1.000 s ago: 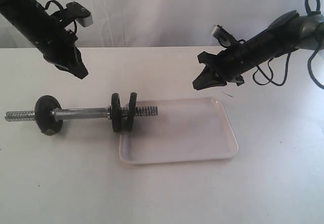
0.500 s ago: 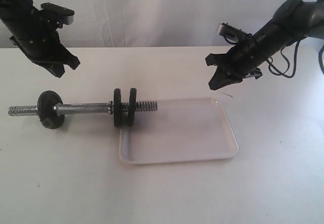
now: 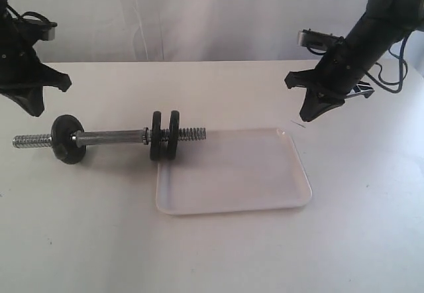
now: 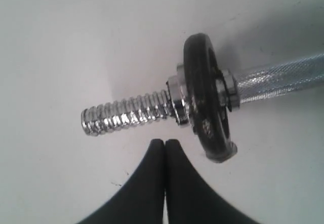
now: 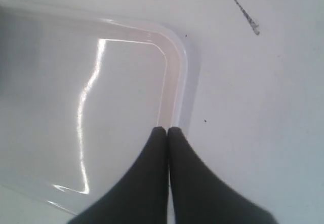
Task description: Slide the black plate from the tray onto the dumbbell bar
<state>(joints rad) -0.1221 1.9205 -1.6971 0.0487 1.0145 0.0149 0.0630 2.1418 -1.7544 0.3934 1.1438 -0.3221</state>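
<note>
Black plate (image 3: pixel 174 143) on dumbbell bar (image 3: pixel 109 135) at tray (image 3: pixel 252 174) edge

A white tabletop (image 3: pixel 218 253) fills the scene, with a pale, faintly creased backdrop (image 3: pixel 199 14) behind its far edge. A thin dark mark (image 3: pixel 299 124) lies slantwise on the tabletop, right of centre and toward the far side. A tiny dark speck (image 5: pixel 205 121) dots the surface nearby. At the left, a lone black disc (image 3: pixel 67 139) stands on edge, its face scuffed.
</note>
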